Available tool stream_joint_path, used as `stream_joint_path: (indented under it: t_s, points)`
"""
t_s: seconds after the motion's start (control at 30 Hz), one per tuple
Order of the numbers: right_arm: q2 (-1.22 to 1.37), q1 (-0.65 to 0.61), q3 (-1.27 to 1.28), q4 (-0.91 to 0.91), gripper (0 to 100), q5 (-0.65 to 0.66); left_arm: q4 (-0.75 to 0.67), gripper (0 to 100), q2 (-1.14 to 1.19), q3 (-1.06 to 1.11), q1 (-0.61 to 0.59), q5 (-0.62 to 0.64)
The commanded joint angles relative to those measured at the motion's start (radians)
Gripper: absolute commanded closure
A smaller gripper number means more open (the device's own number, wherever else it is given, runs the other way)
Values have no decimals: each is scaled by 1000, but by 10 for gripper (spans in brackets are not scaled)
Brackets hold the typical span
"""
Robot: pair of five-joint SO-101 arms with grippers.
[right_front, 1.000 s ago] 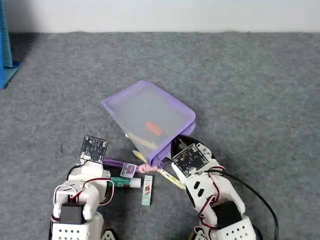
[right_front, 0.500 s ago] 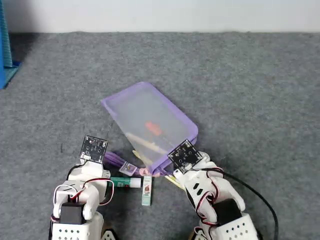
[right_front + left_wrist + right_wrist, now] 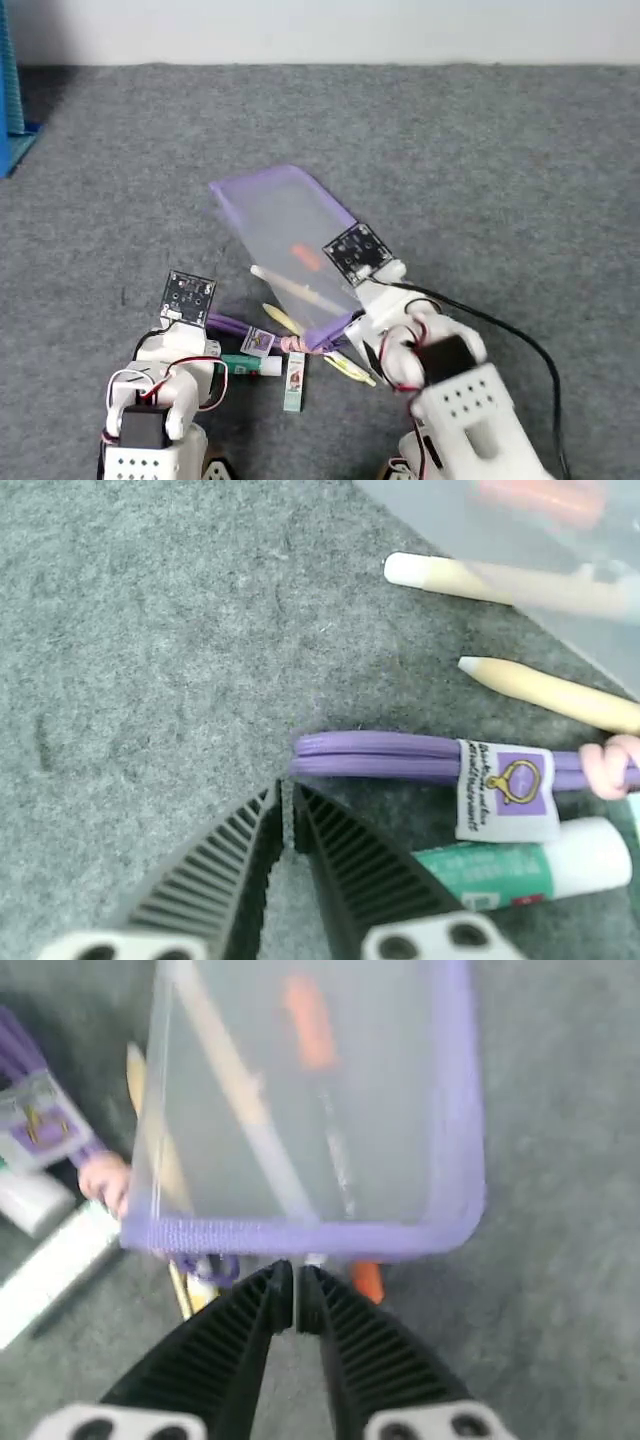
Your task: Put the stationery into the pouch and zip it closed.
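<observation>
The grey table (image 3: 520, 180) has one purple see-through pouch (image 3: 280, 225) lying on it, with its long side going from near the right arm away toward the far left. The right gripper (image 3: 296, 1278) is right at the pouch's near purple edge. Its fingers are almost together with just a thin gap, and I cannot tell if they pinch the edge. Under the pouch I count one orange thing (image 3: 305, 1020) and one long white stick (image 3: 295, 285). The left gripper (image 3: 287, 798) is low over the table with its fingers almost together, and it holds nothing. Just past its tips lies one purple strap (image 3: 380, 757), running sideways across them. The loose things lie between the two arms, nearer the left one, so I think that arm should pick them up. I count two yellow sticks (image 3: 550, 690), one green tube (image 3: 500, 865) lying sideways beside the strap, one small box (image 3: 293, 380), and one pink ring (image 3: 615, 765) on the strap.
</observation>
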Motion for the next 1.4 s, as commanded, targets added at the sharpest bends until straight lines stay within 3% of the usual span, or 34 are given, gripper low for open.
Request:
stream_joint_path:
  t_s: [0.0,0.1,0.27,0.43,0.63,0.87,1.07,1.23,1.37]
  points:
    - [87,-4,-66,-19,859,-12,5,983,-3,-12,6,-8]
    - [128,-18,-66,-15,813,-3,5,983,-3,-12,6,-8]
    - [143,-73,-60,-1,819,-12,5,983,-3,-12,6,-8]
    - [154,-145,-54,-64,821,-192,5,983,-3,-12,6,-8]
    - [156,-236,-37,-216,991,-227,5,983,-3,-12,6,-8]
    - [302,-232,-44,-403,971,-233,5,983,-3,-12,6,-8]
    - [541,-120,-97,-657,970,-233,5,983,-3,-12,6,-8]
    - [585,-79,-193,-490,966,-241,5,983,-3,-12,6,-8]
    - [512,-81,-241,-338,965,-365,5,983,-3,-12,6,-8]
